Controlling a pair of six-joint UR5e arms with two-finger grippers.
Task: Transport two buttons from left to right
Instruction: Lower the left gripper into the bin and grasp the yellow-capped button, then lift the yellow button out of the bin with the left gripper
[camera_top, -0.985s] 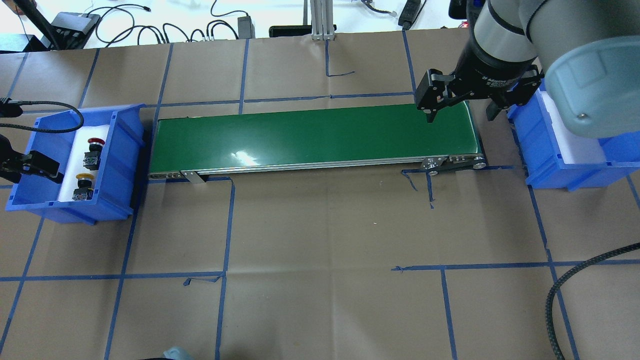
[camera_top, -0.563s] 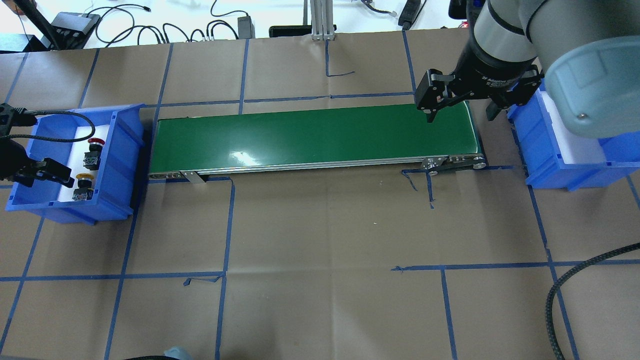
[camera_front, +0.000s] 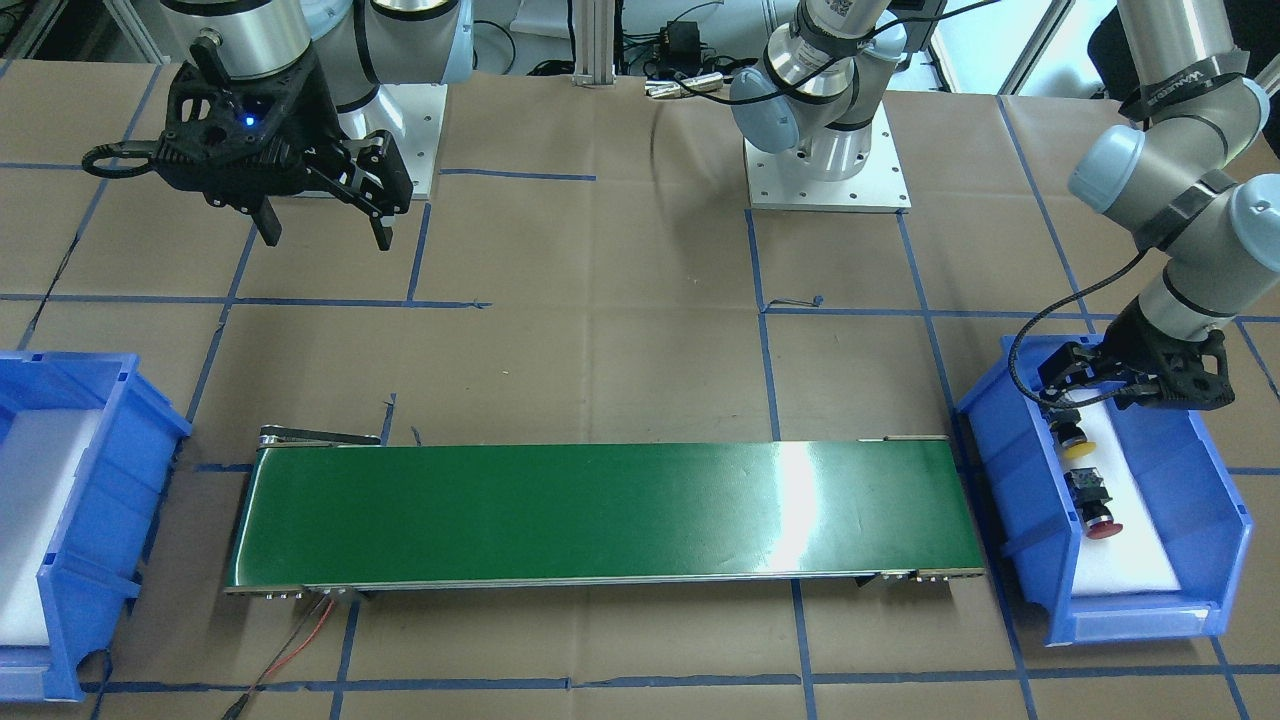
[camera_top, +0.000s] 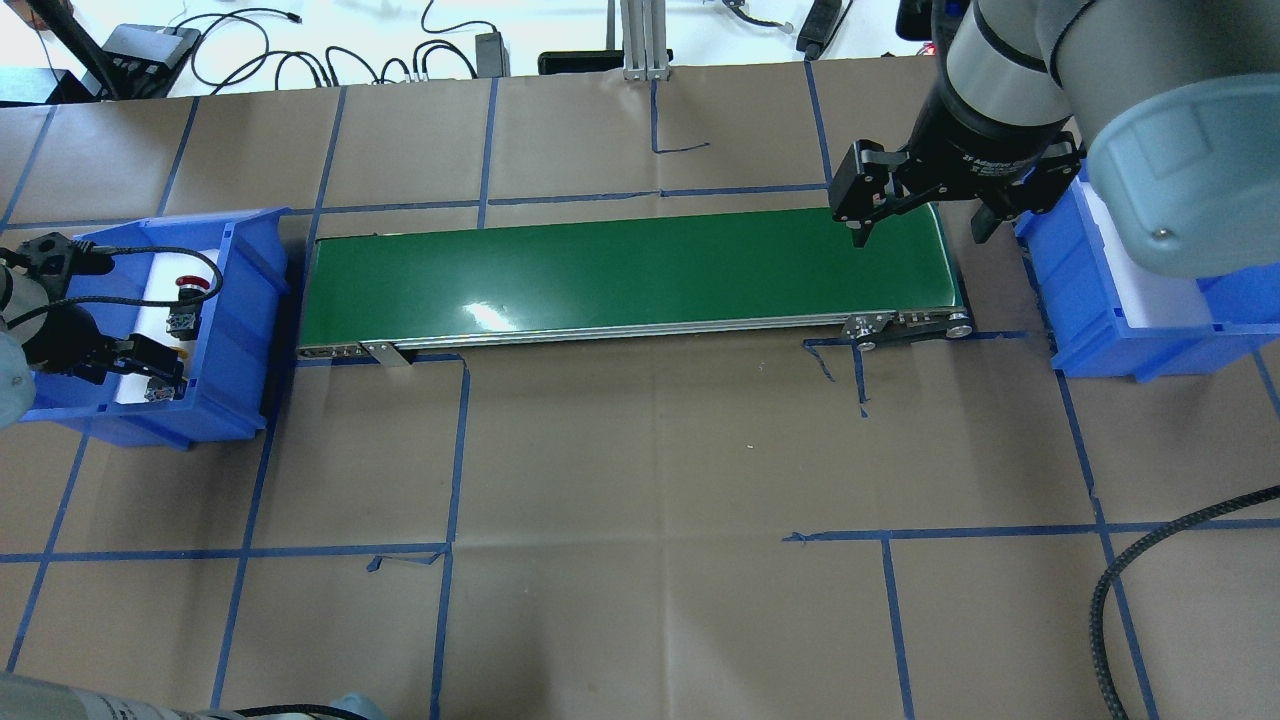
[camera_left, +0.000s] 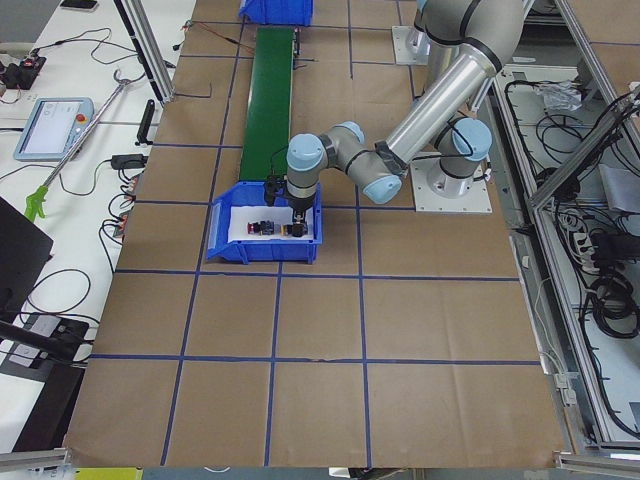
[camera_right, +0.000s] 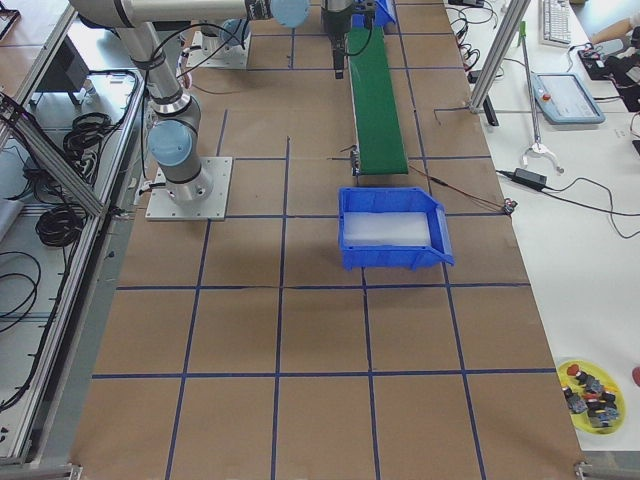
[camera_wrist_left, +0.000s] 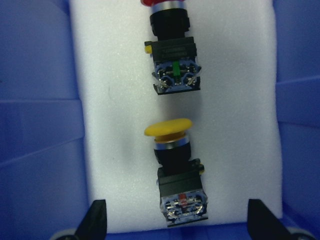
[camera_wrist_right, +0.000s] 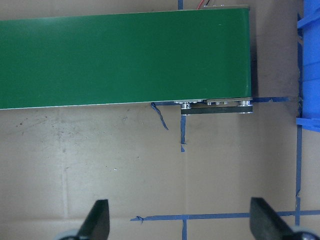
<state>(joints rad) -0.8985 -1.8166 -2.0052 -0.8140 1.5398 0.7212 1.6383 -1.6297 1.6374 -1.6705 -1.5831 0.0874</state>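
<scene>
Two buttons lie on white foam in the left blue bin (camera_top: 245, 300). The yellow-capped button (camera_wrist_left: 172, 170) is nearer my base, and the red-capped button (camera_wrist_left: 172, 55) lies beyond it. Both also show in the front view, the yellow button (camera_front: 1078, 445) and the red button (camera_front: 1095, 510). My left gripper (camera_wrist_left: 177, 225) hangs open just above the yellow button's body, one finger on each side, touching nothing. In the overhead view the left gripper (camera_top: 165, 368) hides most of that button. My right gripper (camera_top: 920, 232) is open and empty above the table beside the right end of the conveyor (camera_top: 630, 265).
The right blue bin (camera_top: 1100, 310) holds only white foam and stands beside the belt's right end. A black cable (camera_top: 1150, 560) curves over the table's near right. On the side table sits a yellow plate (camera_right: 590, 395) with several spare buttons.
My left gripper has moved down toward the yellow button, still open. The right arm has not moved.
</scene>
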